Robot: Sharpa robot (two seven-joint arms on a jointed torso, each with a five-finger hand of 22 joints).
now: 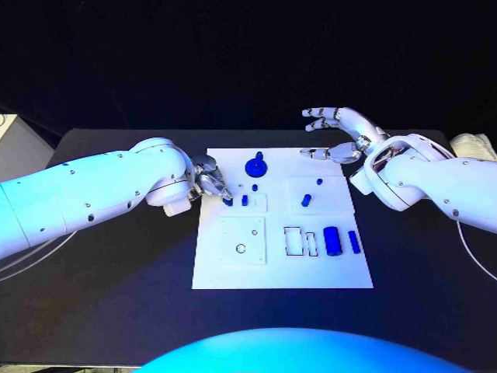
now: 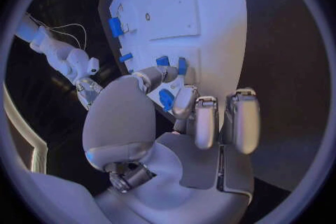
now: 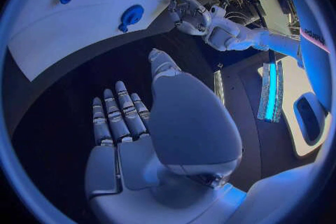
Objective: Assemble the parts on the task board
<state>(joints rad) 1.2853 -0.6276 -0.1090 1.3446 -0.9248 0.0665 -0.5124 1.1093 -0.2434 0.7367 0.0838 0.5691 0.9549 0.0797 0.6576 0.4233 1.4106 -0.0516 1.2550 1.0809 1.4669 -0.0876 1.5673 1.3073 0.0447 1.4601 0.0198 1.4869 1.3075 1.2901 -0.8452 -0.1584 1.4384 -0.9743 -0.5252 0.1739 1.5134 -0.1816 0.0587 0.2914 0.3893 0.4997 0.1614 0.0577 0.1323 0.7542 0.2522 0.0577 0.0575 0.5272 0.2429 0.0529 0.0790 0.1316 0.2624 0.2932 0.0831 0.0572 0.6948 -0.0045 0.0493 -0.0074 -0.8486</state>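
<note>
The task board (image 1: 282,272) is seen lying flat in the middle of the black table (image 1: 114,303). At the board's left edge, a small blue part (image 2: 167,99) is pinched between the thumb and fingers of the left hand (image 1: 210,180). Beyond the board's far right corner, the right hand (image 1: 340,134) is held above the table with fingers spread and nothing in them. A round blue part (image 1: 255,165) is found near the board's far edge, and a blue cylinder (image 1: 332,240) with a slimmer blue piece (image 1: 355,242) beside it lies toward the board's near right.
</note>
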